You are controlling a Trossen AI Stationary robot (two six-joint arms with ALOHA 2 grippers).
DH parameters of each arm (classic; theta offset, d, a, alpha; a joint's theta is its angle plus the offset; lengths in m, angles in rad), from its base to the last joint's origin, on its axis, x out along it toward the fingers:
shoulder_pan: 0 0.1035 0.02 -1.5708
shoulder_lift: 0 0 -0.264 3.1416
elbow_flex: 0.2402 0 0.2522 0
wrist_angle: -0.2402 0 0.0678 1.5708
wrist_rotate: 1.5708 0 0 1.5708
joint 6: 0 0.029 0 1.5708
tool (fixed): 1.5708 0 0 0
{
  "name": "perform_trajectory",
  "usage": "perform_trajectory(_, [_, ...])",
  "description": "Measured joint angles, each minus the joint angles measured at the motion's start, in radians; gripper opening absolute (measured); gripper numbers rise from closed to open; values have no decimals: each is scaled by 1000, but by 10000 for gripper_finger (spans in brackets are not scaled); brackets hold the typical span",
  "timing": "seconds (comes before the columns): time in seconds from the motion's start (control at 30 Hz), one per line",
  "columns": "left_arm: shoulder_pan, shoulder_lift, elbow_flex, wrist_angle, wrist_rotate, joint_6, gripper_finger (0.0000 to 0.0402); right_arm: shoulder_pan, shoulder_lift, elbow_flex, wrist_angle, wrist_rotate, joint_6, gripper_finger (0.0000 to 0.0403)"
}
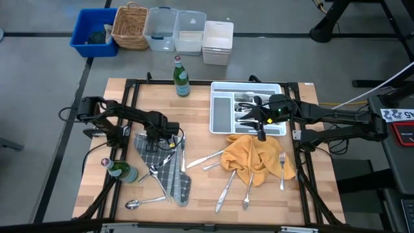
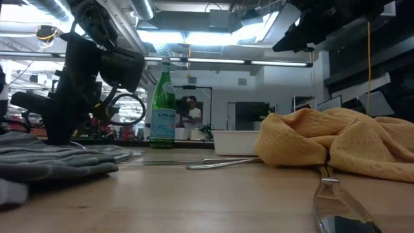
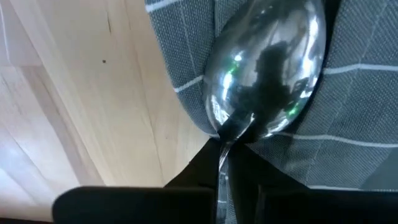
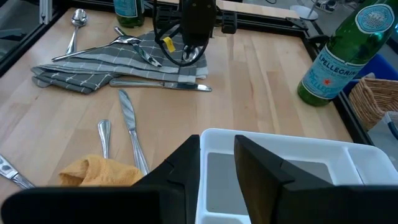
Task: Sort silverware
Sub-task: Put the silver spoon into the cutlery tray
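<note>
Silverware lies scattered on the wooden table: a spoon near the front left, knives and a fork around the yellow cloth, and more pieces in the white tray. My left gripper stands low over the grey checked cloth, shut on a spoon that lies there. My right gripper hovers open over the tray's near edge, nothing between its fingers. My left gripper pinches the spoon at its neck, where the handle meets the bowl, between its two fingers. The fingers come steeply from above. The spoon's bowl lies hollow side down on the grey cloth.
One green glass bottle stands at the table's far edge, and another stands by the left edge beside the grey cloth. A blue bin, a wicker basket and plastic containers stand beyond the far edge.
</note>
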State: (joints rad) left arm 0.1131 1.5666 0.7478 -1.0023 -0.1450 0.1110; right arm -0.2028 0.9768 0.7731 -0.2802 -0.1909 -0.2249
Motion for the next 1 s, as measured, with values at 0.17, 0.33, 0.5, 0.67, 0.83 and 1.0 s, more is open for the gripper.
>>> perform_trajectory(0.17, [1,-24,8,-13,5,-34,4,0,0,0,-1,0,0,101])
perform_trajectory(0.33, [1,-37,26,-2,46,-74,4,0,0,0,-1,0,0,101])
perform_trajectory(0.5, [1,-64,37,3,65,-143,3,0,0,0,-1,0,12,101])
perform_trajectory(0.67, [6,-113,38,10,65,-211,2,0,0,0,-2,0,12,101])
perform_trajectory(0.83, [26,-177,38,36,65,-302,2,0,0,0,-2,0,13,101])
perform_trajectory(1.0, [45,-240,38,114,65,-443,2,0,0,0,-2,0,14,101])
